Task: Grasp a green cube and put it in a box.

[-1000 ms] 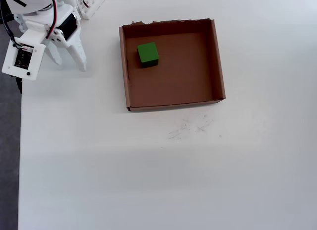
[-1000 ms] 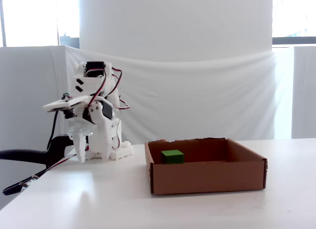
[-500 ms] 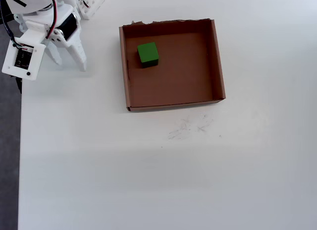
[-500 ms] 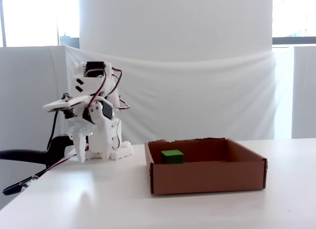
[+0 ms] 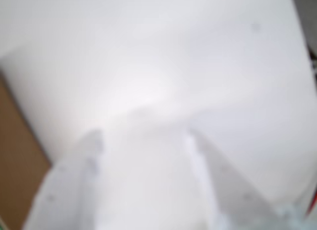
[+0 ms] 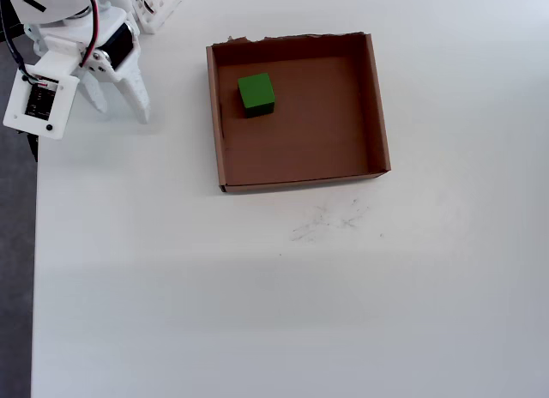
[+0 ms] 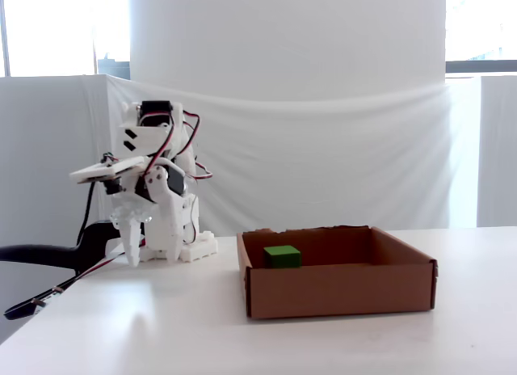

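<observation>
While the arm sits folded at the upper left of the overhead view, its jaws (image 6: 120, 108) point down at the white surface (image 6: 283, 312) with the fingers spread a little apart and nothing between them. The green cube (image 6: 256, 93) rests on the floor of the box (image 6: 376, 106), in the box's upper left part and close to its left wall. In the fixed view the cube (image 7: 282, 256) shows just above the box's front wall (image 7: 339, 290), and the jaws (image 7: 141, 258) stand well to the left of the box. The wrist view is blurred; two pale fingers (image 5: 74, 190) reach over the surface, with a brown strip of box (image 5: 17, 155) at the left edge.
</observation>
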